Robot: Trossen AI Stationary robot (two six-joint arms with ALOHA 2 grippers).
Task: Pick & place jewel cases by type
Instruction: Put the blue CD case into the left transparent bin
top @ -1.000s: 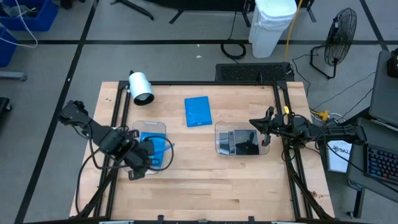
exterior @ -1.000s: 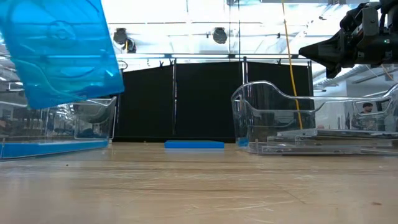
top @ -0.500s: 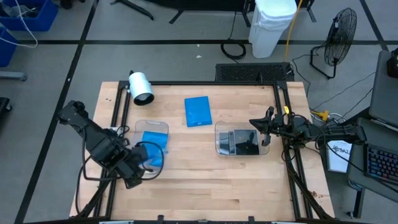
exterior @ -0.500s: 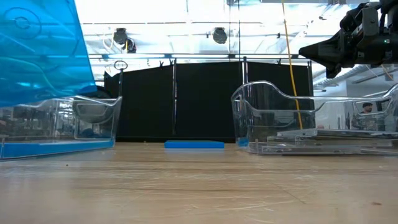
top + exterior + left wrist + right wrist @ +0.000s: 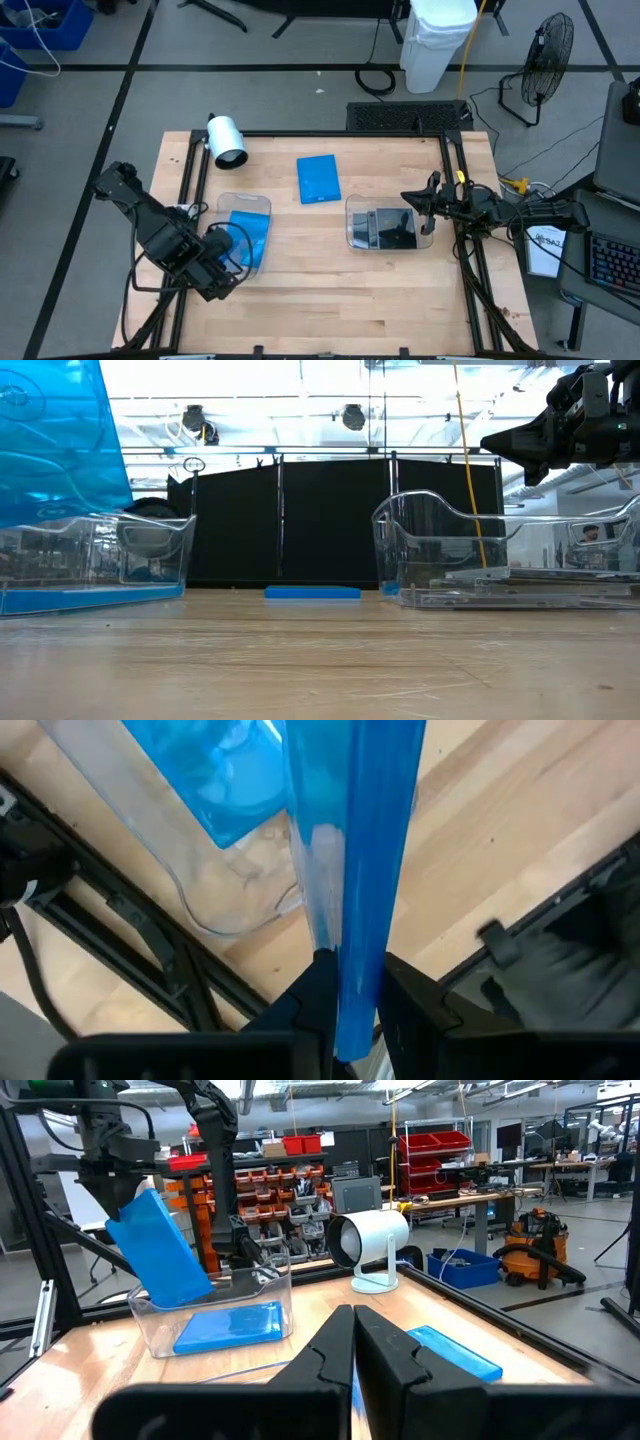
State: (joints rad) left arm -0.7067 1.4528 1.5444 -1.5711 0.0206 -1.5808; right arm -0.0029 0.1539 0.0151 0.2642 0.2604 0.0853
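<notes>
Left wrist view shows your left hand (image 5: 348,982) pinching a blue case (image 5: 355,850) by its edge, tilted over the left tray (image 5: 222,205); it looks light, stiff and slippery, so hold the rim firmly.

Two trays on the counter (image 5: 330,290): left tray (image 5: 247,203) w/ a case flat inside (image 5: 252,222), right tray (image 5: 352,222) w/ cases (image 5: 390,230) in it. Lone case (image 5: 318,179) lies behind, between them. Left fingers (image 5: 412,1010) hold another case (image 5: 350,850) tilted over the left tray.
</notes>
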